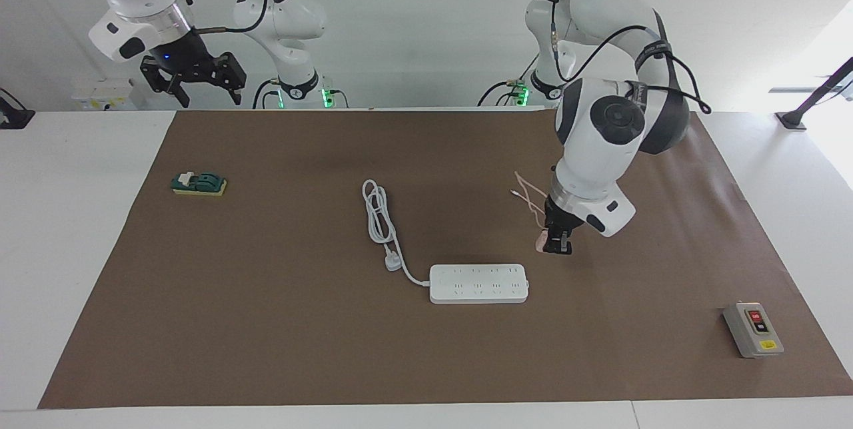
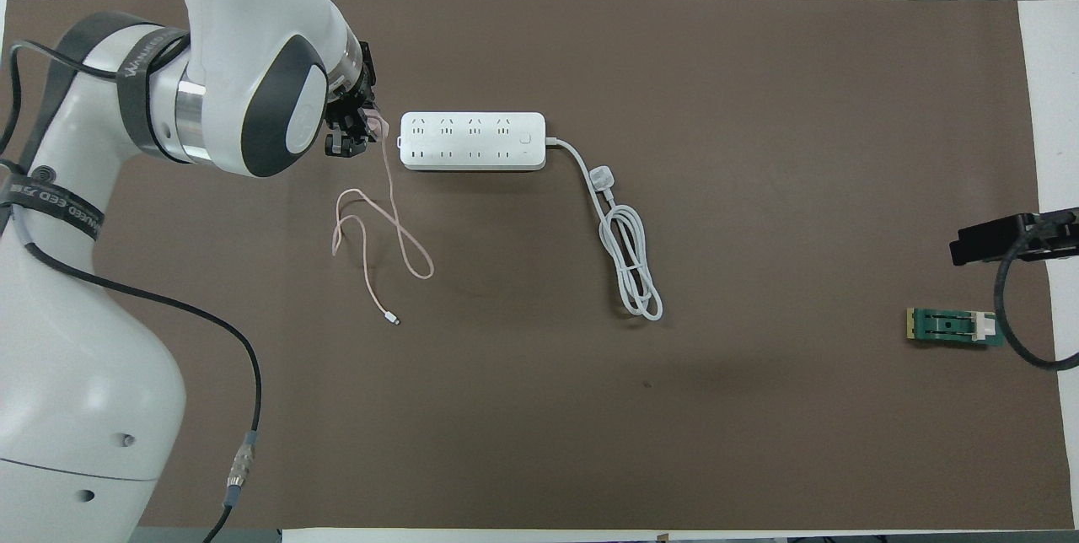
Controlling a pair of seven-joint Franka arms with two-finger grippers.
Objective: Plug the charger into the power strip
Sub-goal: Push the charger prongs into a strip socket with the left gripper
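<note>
The power strip [image 1: 478,283] lies flat on the brown mat, also in the overhead view [image 2: 472,141]. My left gripper [image 1: 556,242] is shut on the pale pink charger [image 1: 540,240] and holds it low over the mat. It is just off the strip's end toward the left arm's end of the table, apart from the strip. In the overhead view the gripper [image 2: 348,135] and charger [image 2: 376,128] are partly hidden under the arm. The thin pink cable [image 2: 388,227] trails on the mat nearer the robots. My right gripper [image 1: 200,88] is open, raised and waiting over the table's edge.
The strip's thick white cord and plug [image 1: 381,219] lie coiled beside it, toward the robots. A green and yellow switch block [image 1: 198,184] sits at the right arm's end. A grey box with red and black buttons [image 1: 753,330] sits at the left arm's end.
</note>
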